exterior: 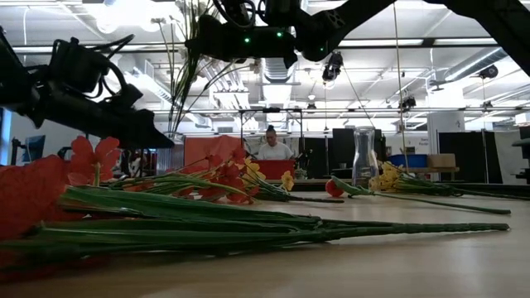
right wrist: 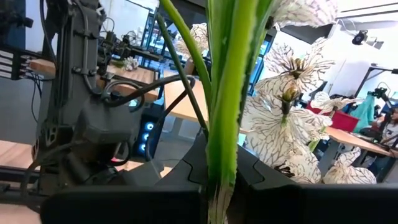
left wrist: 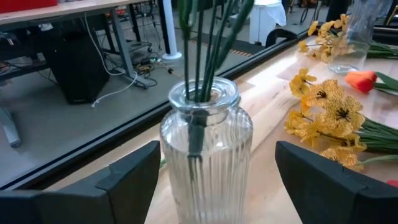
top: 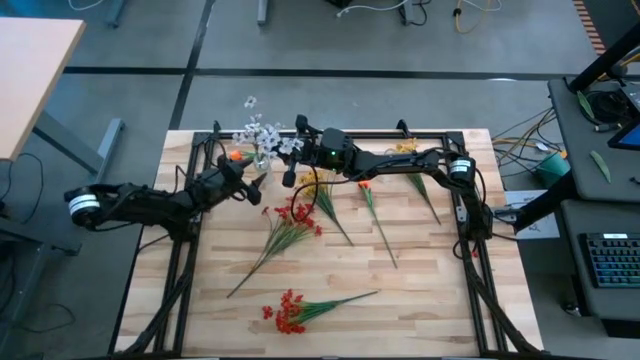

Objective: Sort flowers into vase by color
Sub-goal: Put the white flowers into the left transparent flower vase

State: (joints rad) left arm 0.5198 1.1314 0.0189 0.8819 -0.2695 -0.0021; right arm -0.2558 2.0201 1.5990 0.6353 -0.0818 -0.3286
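White spray going into the vase at the counter's far edge

The right gripper (top: 292,160) has its fingers clamped on the stem of the white flowers (top: 264,135), holding them over the ribbed glass vase (left wrist: 205,155) near the counter's (top: 420,290) far edge, left of middle, where dark green stems already stand in the neck. The left gripper (top: 252,186) sits just beside the vase with its fingers (left wrist: 127,180) spread apart on either side of the glass, not touching it. The risk, as I judge it: the vase is tall and narrow, so a sideways tug from the clamped stem or a nudge from the left fingers could tip it. Red flowers (top: 290,310), yellow flowers (left wrist: 329,115) and an orange bloom (left wrist: 360,79) lie unsorted on the counter.
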